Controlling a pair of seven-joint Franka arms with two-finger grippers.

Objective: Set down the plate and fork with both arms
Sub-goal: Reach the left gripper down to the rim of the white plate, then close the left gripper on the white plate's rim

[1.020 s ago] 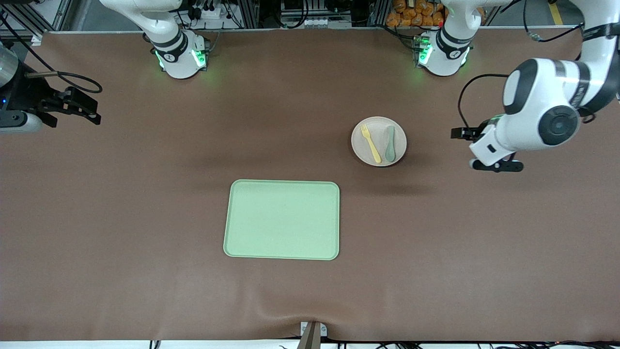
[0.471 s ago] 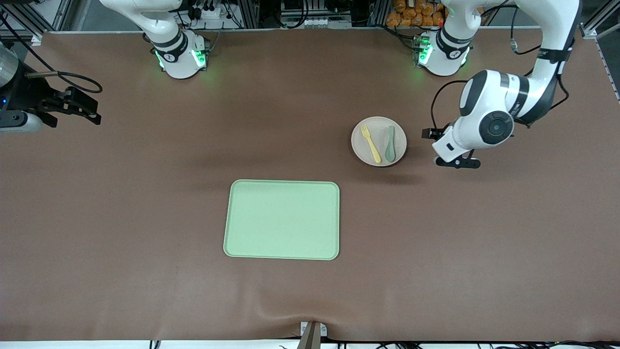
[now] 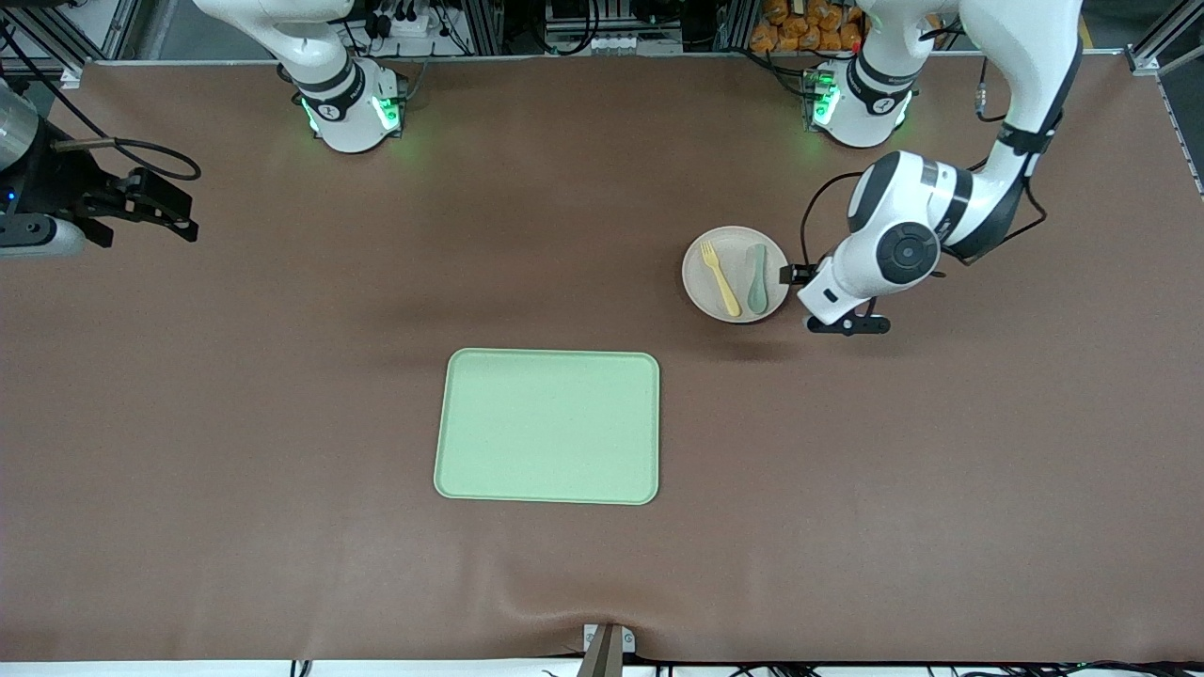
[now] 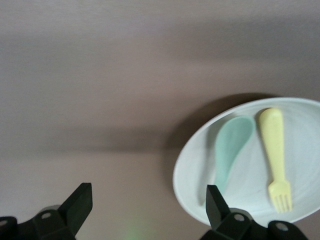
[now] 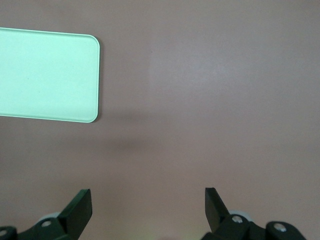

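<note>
The pale plate lies on the brown table toward the left arm's end. On it, side by side, lie the yellow fork and a grey-green spoon. My left gripper hangs open just beside the plate's rim, on the side toward the left arm's end of the table. The left wrist view shows the plate, the fork and the spoon, with my left gripper empty and one finger at the plate's edge. My right gripper waits open and empty at the right arm's end of the table.
A rectangular light-green tray lies nearer the front camera than the plate, about mid-table. One end of the tray appears in the right wrist view, past my right gripper. Brown mat surrounds everything.
My left arm has swung in from its end of the table and brought its open gripper down beside the plate. The right arm, plate, fork and tray have not moved.
</note>
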